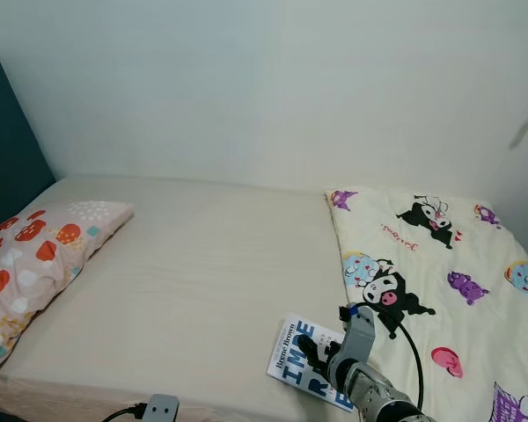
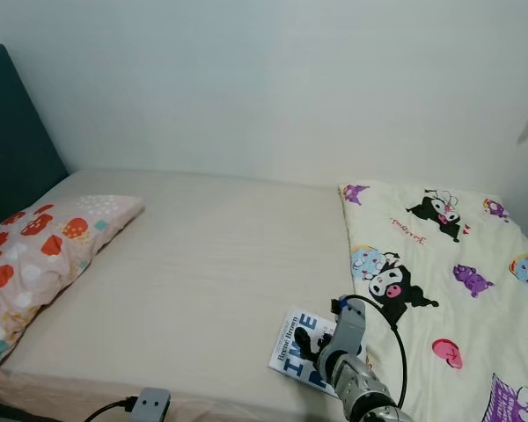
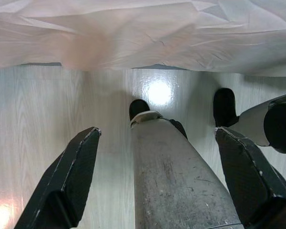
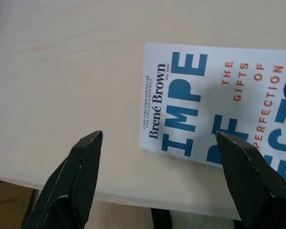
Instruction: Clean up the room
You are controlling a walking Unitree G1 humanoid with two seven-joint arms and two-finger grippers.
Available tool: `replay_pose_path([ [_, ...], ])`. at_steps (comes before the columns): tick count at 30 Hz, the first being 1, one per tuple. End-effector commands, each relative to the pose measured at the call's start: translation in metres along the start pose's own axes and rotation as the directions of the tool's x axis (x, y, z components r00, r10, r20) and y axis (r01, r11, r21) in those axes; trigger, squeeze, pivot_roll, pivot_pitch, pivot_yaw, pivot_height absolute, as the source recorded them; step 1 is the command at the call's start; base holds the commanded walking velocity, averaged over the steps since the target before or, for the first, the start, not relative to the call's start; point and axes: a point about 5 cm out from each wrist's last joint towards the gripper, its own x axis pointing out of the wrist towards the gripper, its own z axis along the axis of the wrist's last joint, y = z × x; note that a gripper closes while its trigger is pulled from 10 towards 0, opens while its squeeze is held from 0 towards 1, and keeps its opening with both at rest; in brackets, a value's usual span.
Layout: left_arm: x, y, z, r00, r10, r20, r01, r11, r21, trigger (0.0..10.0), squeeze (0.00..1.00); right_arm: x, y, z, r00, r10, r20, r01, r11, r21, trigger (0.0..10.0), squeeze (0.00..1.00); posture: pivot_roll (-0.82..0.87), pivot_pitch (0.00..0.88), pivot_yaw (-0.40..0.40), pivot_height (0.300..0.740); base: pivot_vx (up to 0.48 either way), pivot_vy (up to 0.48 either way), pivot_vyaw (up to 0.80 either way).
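Observation:
A white book (image 1: pixel 292 350) with large blue letters lies flat on the cream bed sheet (image 1: pixel 194 281) near the bed's front edge. My right gripper (image 1: pixel 311 350) hovers just above the book, open, with nothing between its fingers. Through the right wrist camera the book (image 4: pixel 219 105) lies under and between the two spread black fingers (image 4: pixel 76 181). My left gripper (image 3: pixel 157 157) hangs low beside the bed, open, pointing down at the pale wooden floor (image 3: pixel 47 109).
A patterned pillow (image 1: pixel 35 255) with red and orange spots lies at the bed's left end by the dark headboard (image 1: pixel 9 149). A cartoon-print blanket (image 1: pixel 440 281) covers the right part. A white wall runs behind the bed. My own legs (image 3: pixel 171 176) stand on the floor.

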Motion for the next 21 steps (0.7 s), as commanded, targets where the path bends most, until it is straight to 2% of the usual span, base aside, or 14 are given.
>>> replay_pose_path([
  [1, 0.0, 0.004, 0.002, 1.0, 0.007, 0.003, -0.007, 1.0, 0.024, 10.0, 0.0, -0.001, -0.003, -0.001, 1.0, -0.021, -0.008, 0.022, 0.999, 0.043, 10.0, 0.0, -0.02, 0.0, -0.017, 0.68, 0.0, 0.0, 0.0],
  [6, 0.001, 0.002, 0.006, 1.0, -0.003, 0.009, 0.003, 0.999, 0.054, 10.0, 0.0, -0.002, -0.007, -0.005, 0.999, -0.034, -0.022, 0.036, 0.998, 0.058, 10.0, 0.0, -0.02, 0.0, -0.014, 0.665, 0.0, 0.0, 0.0],
  [12, 0.002, -0.001, 0.011, 1.0, -0.01, 0.018, 0.009, 0.998, 0.067, 10.0, 0.0, -0.005, -0.015, -0.01, 0.997, -0.068, -0.025, 0.071, 0.991, 0.115, 10.0, 0.0, -0.03, 0.0, -0.012, 0.645, 0.0, 0.0, 0.0],
  [16, 0.002, -0.002, 0.012, 1.0, -0.012, 0.018, 0.011, 0.997, 0.073, 10.0, 0.0, -0.009, -0.024, -0.011, 0.995, -0.095, -0.003, 0.094, 0.979, 0.18, 10.0, 0.0, -0.03, 0.0, -0.005, 0.625, 0.0, 0.0, 0.0],
  [18, 0.002, -0.002, 0.012, 1.0, -0.012, 0.018, 0.011, 0.997, 0.073, 10.0, 0.0, -0.009, -0.024, -0.011, 0.995, -0.095, -0.003, 0.094, 0.979, 0.18, 10.0, 0.0, -0.03, 0.0, -0.005, 0.625, 0.0, 0.0, 0.0],
  [21, 0.002, -0.002, 0.01, 1.0, -0.013, 0.011, 0.012, 0.997, 0.08, 10.0, 0.0, -0.011, -0.03, -0.006, 0.993, -0.108, 0.042, 0.094, 0.965, 0.247, 10.0, 0.0, -0.03, 0.0, 0.0, 0.61, 0.0, 0.0, 0.0],
])
